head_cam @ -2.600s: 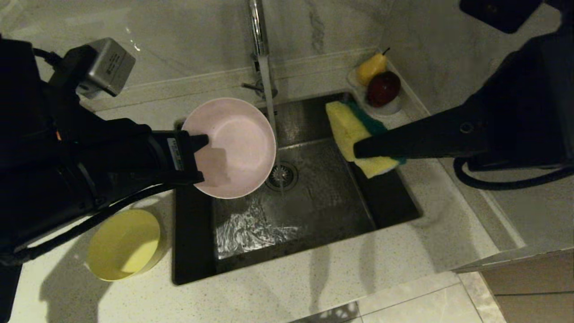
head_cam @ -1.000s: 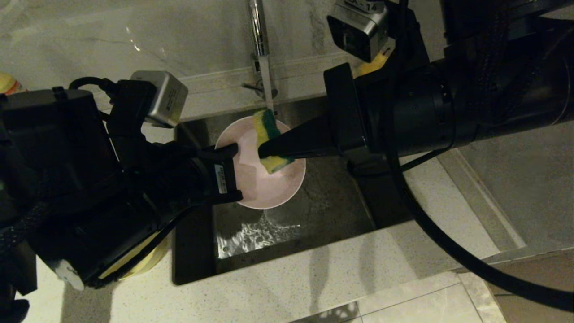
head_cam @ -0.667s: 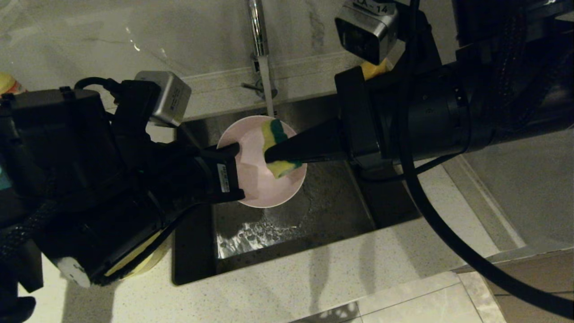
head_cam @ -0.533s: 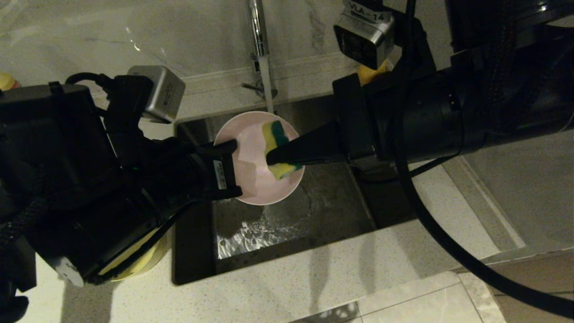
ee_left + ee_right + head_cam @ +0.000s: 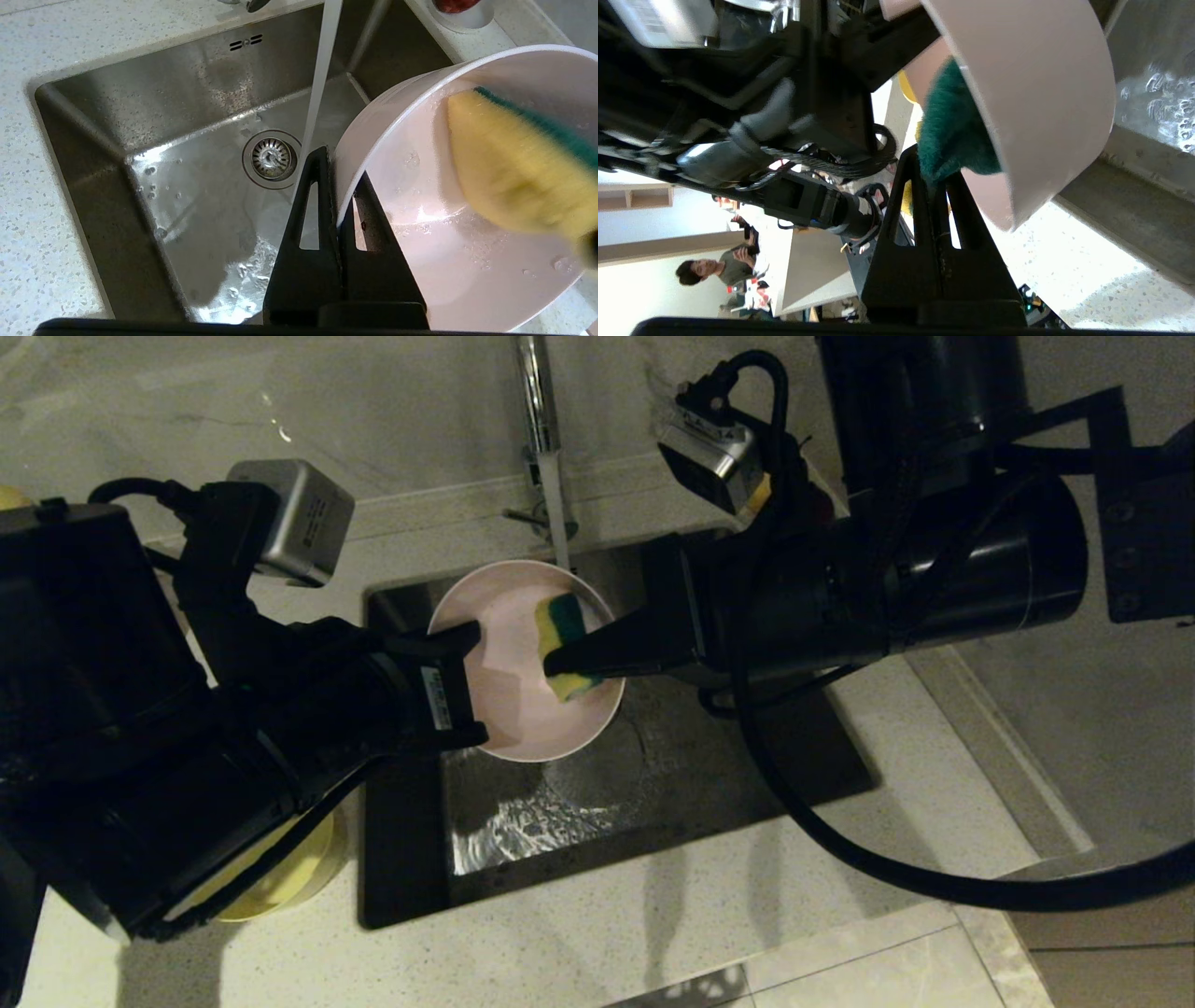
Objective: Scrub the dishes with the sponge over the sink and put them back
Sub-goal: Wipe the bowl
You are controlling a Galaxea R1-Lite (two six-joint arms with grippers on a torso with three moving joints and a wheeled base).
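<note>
Over the sink [image 5: 672,775], my left gripper [image 5: 467,686] is shut on the near rim of the pale pink bowl [image 5: 509,709] and holds it tilted, just in front of the running tap stream. One left finger is inside the bowl [image 5: 420,233] and one outside, as the left gripper [image 5: 341,163] shows in its wrist view. My right gripper [image 5: 551,665] is shut on the sponge [image 5: 560,621] and presses it against the bowl's inner wall. The sponge [image 5: 509,172] shows yellow foam with a green edge. In the right wrist view the green pad [image 5: 952,135] sits between the right gripper [image 5: 934,175] and the bowl [image 5: 1031,93].
The chrome tap [image 5: 537,392] runs water into the basin by the drain [image 5: 271,158]. A yellow bowl [image 5: 289,873] stands on the counter left of the sink, mostly under my left arm. A white saucer [image 5: 460,11] with fruit sits at the sink's far right corner.
The sponge, earlier held apart at the right, is now inside the pink bowl. Over the last second, bowl and sponge have drifted slightly left and toward the tap.
</note>
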